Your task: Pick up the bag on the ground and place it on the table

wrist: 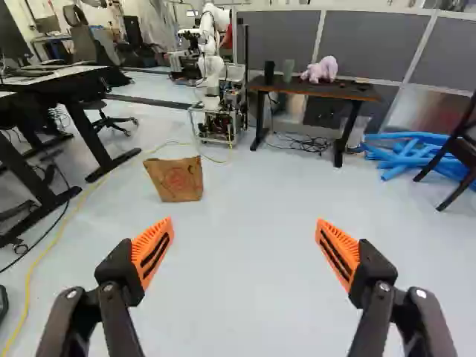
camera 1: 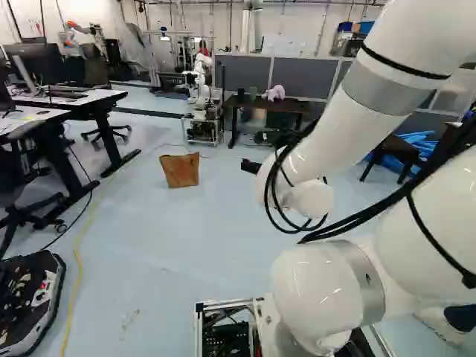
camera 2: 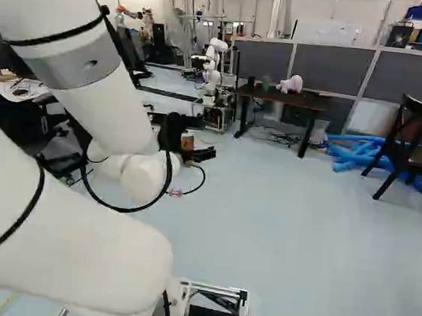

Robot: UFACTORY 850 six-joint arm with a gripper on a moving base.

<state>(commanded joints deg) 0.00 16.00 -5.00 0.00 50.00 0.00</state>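
Brown, boxy, paper-like bag is standing on the smooth pale-blue floor, seemingly supported by its stiffness. Black, orange-padded fingers are standing wide open, presumably leaving room for it.

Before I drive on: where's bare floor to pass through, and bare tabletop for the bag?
The floor looks bare from the open jaws toward the bag and table. Along the table's front edge, a narrow strip shows bare; cups and a plush toy crowd behind. Cables clutter beneath.
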